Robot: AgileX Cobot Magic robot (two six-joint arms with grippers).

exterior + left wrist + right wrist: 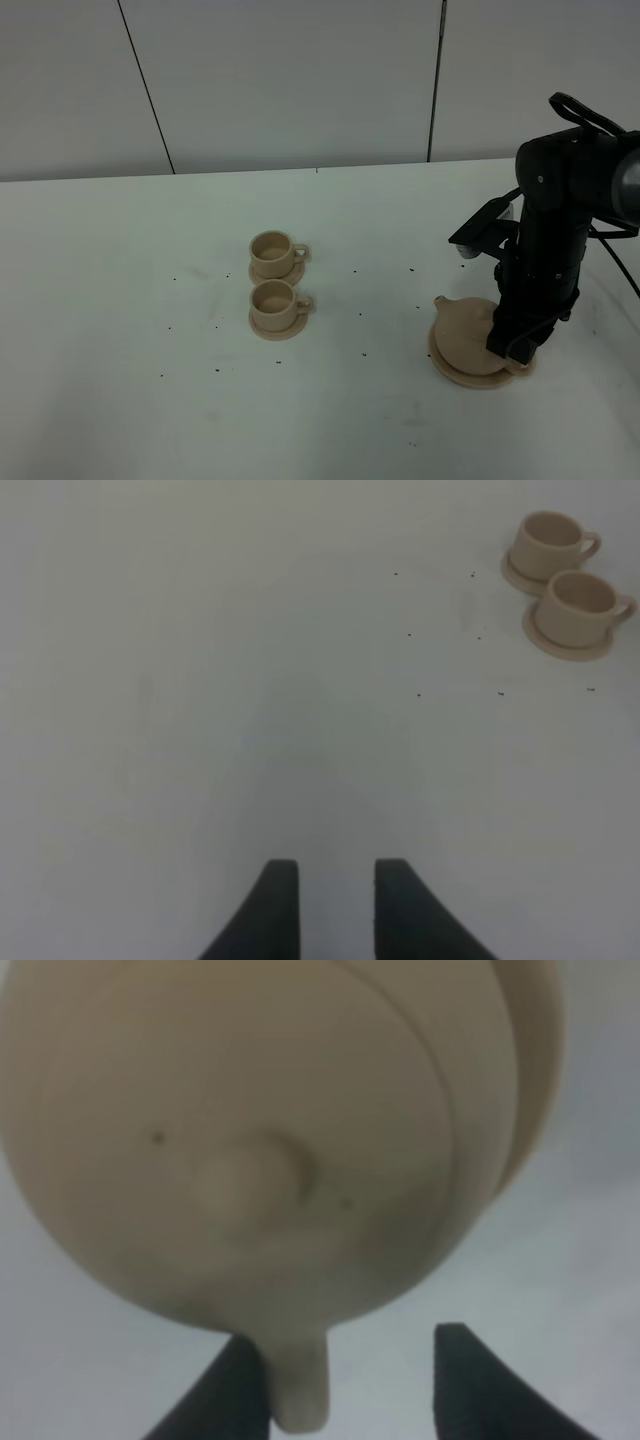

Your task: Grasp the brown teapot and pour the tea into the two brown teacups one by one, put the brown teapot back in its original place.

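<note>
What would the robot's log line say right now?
right gripper: open, straddling brown teapot handle | brown teapot: on saucer | left gripper: open, empty

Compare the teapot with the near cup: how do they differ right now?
The teapot is far bigger than the near cup. The teapot wears a knobbed lid; the cup is open-topped. The teapot's handle sits between the right gripper's parted fingers; nothing touches the cup. The teapot rests on a wide saucer, the cup on a small saucer. Both are matte tan.
</note>
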